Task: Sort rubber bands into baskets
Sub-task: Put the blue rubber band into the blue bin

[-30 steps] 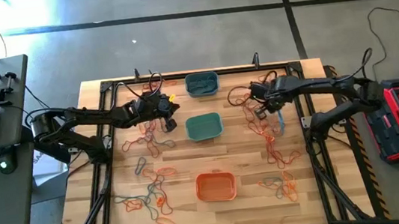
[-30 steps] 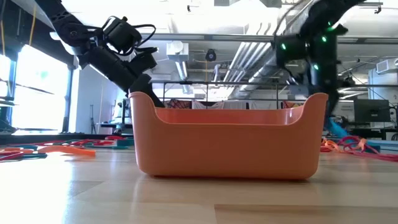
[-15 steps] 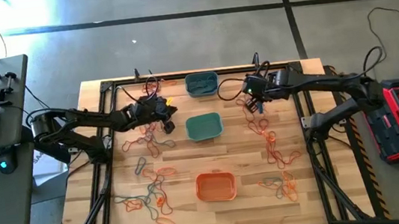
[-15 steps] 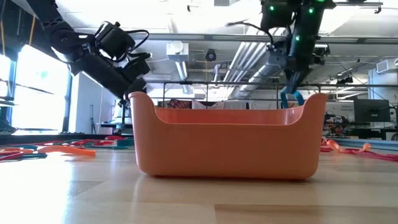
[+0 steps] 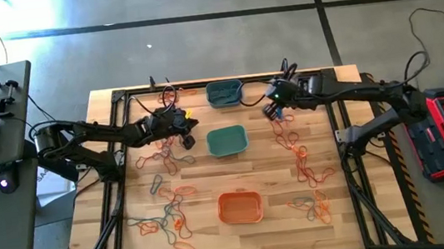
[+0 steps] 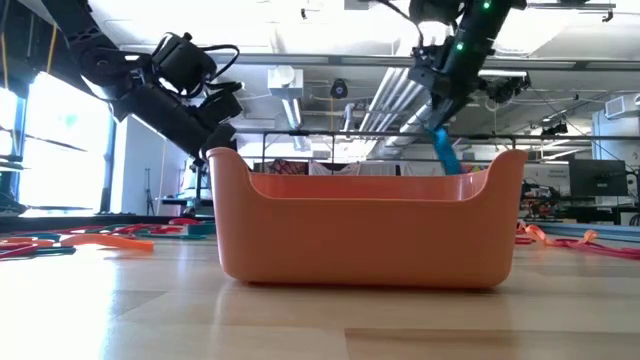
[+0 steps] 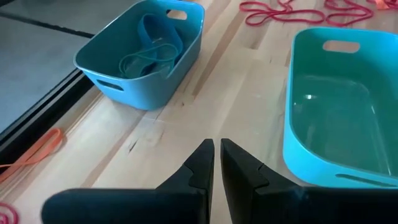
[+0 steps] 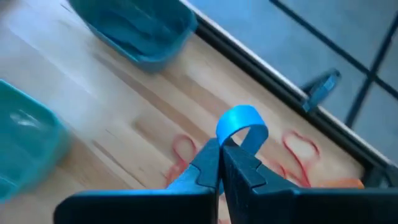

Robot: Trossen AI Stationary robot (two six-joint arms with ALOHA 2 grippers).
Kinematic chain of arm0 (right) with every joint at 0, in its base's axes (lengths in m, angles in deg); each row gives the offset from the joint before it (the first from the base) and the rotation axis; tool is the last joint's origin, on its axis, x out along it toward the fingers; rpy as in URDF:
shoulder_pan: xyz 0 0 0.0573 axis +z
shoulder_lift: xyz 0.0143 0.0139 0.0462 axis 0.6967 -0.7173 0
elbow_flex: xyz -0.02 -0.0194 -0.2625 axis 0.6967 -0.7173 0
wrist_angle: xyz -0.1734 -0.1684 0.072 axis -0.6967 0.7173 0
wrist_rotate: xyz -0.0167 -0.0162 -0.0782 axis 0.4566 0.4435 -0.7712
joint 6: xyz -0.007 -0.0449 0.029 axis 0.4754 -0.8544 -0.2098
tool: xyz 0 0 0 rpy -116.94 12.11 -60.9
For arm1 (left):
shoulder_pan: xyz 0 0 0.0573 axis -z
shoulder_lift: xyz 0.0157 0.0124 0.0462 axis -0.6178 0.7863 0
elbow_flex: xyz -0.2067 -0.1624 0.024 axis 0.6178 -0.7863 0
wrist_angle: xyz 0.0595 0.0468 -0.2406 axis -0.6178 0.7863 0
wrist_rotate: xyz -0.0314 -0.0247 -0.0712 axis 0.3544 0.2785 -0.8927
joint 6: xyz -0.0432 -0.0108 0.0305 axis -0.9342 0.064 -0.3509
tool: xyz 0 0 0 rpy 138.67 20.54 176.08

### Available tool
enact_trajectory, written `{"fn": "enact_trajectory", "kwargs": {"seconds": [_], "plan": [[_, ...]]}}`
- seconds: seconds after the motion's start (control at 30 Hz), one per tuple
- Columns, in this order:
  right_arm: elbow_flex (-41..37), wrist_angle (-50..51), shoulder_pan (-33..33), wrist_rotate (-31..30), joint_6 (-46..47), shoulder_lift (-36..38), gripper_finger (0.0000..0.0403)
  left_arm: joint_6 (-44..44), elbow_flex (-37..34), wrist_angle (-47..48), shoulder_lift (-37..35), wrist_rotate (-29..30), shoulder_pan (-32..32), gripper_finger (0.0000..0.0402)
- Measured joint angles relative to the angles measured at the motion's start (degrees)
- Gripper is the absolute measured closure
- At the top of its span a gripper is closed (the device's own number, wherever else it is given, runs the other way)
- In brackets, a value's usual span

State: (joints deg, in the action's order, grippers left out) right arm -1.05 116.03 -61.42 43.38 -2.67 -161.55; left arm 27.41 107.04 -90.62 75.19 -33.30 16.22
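Note:
Three baskets stand down the table's middle: grey-blue [image 5: 224, 93] at the far edge, teal-green [image 5: 226, 141] in the middle, orange [image 5: 241, 208] near. The grey-blue one holds blue bands [image 7: 152, 48]. My right gripper [image 5: 271, 108], raised to the right of the grey-blue basket, is shut on a blue rubber band [image 8: 242, 122]. My left gripper [image 5: 189, 136] is shut and empty, just left of the teal-green basket [image 7: 297, 134]. Red and orange bands [image 5: 298, 148] lie loose on the table. My right gripper pinches the blue rubber band between its two fingertips at the band's doubled lower end [image 8: 225, 140]. Part of the band stands out past the fingertips as a small open loop. In the low view the band [image 6: 443, 150] hangs slanting below the fingers, clear of the table.
Loose bands lie left of the baskets [image 5: 163, 154], at the near left [image 5: 166, 220] and at the near right [image 5: 315, 206]. A black frame rail [image 5: 201, 83] runs along the far edge behind the grey-blue basket. Black cables trail from both arms.
My right gripper has gone up and toward the table's far left, from above the red pile toward the grey-blue basket, staying shut on the blue band, which has come along clear of the table.

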Motion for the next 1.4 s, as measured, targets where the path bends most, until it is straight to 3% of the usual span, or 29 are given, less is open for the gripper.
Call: {"fn": "enact_trajectory", "kwargs": {"seconds": [0.3,0.63,0.8,0.97,1.13,1.23,1.4], "plan": [[-5.9,-16.4,6.0,-9.1,-4.4,0.0,0.0403,0.0,0.0,0.0,0.0,0.0,0.0,0.0383],[-17.7,-27.0,13.0,-15.7,3.2,2.1,0.0403,0.2,0.0,0.0,0.0,0.0,0.0,0.0383],[-22.4,-26.0,19.2,-21.9,8.9,8.4,0.0403,0.0,0.0,0.2,0.0,0.0,0.4,0.0383],[-27.2,-19.6,24.2,-21.6,15.2,13.7,0.0403,0.0,0.0,0.2,0.0,0.0,1.2,0.0383],[-29.7,-12.8,27.6,-19.6,20.0,14.1,0.0403,0.0,0.0,0.1,0.0,0.0,1.9,0.0383],[-29.5,-7.9,28.6,-22.5,24.0,13.9,0.0403,0.0,0.0,-0.1,0.0,-0.1,2.5,0.0383],[-29.2,-9.9,29.0,-25.1,21.1,14.0,0.0403,2.0,0.5,-0.3,0.0,-1.1,5.5,0.0383]]}}
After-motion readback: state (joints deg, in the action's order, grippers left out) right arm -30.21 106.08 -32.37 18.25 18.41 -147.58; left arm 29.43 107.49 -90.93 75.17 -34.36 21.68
